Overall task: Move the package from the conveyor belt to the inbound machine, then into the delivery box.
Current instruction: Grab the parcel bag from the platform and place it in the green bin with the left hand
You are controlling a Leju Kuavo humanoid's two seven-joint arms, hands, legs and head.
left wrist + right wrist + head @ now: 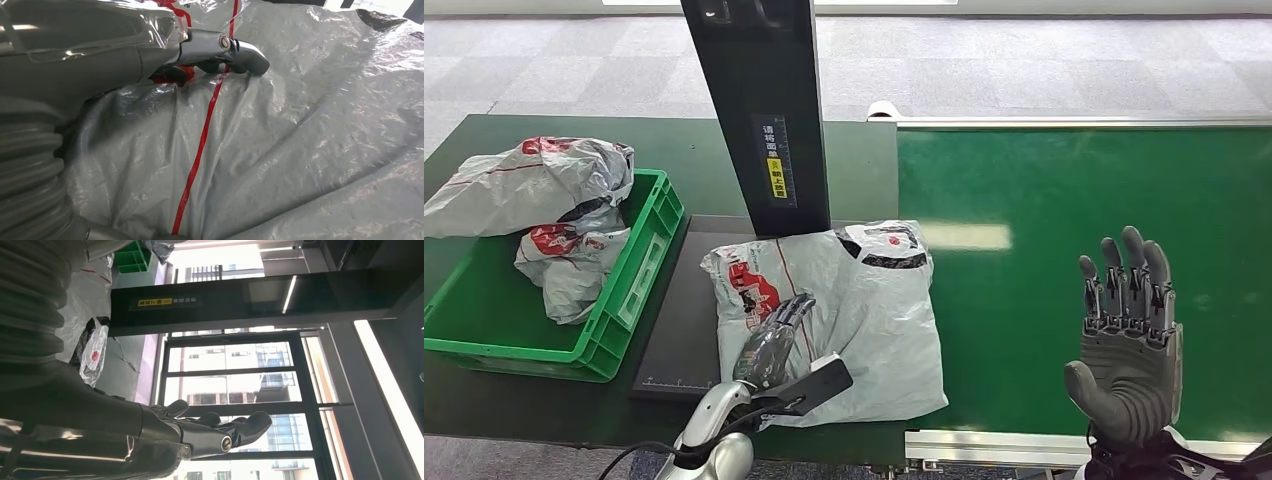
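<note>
The green conveyor belt [1074, 250] takes up the right side of the surface, with a pale metal rail along its far and near edges. Left of it runs the dark green surface [694, 160], and on this sits the inbound machine: a flat dark platform [679, 330] with a tall black post [759, 110] rising from its far edge, a yellow label on the post.

The grey plastic package [854, 310] with red print lies flat at the foot of the post, mostly on the platform, its right edge overhanging onto the conveyor belt. The left hand [774, 340] rests on top of the package near its near-left corner, palm down; in the left wrist view the fingers [235, 50] press into the crinkled film beside a red stripe, though whether they actually pinch the film I cannot tell.

The green delivery box [639, 280] stands at the left edge of the surface, just beside the platform. It holds two grey courier bags: a large one [534, 185] heaped over its far rim and a smaller crumpled one [569, 260] inside.

The right hand [1129, 335] hovers upright above the near part of the conveyor belt, fingers spread and straight, holding nothing.
</note>
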